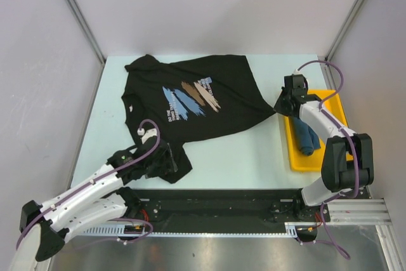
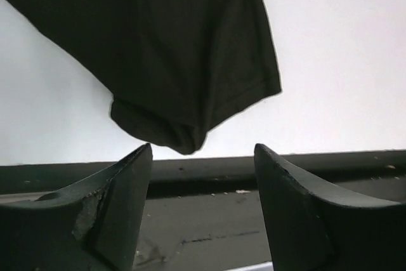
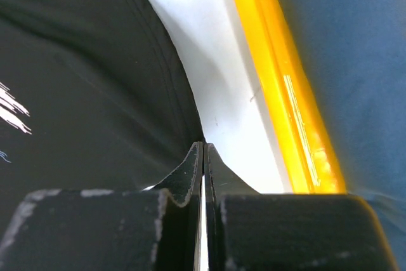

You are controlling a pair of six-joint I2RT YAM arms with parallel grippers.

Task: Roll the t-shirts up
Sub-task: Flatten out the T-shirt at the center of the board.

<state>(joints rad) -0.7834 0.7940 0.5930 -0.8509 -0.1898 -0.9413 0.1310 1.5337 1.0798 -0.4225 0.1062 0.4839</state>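
The black t-shirt with a blue, brown and white print lies spread flat across the table. Its right corner is drawn to a point at my right gripper, which is shut on the hem there. In the right wrist view the black cloth runs into the closed gripper tips. My left gripper is open at the shirt's near-left sleeve. That sleeve lies just past the gripper, with nothing between the fingers. The dark teal-blue t-shirt lies rolled up in the yellow tray.
The yellow tray's rim runs right beside my right gripper, with the blue cloth behind it. The table's dark front rail sits under my left gripper. Grey walls enclose the table on three sides.
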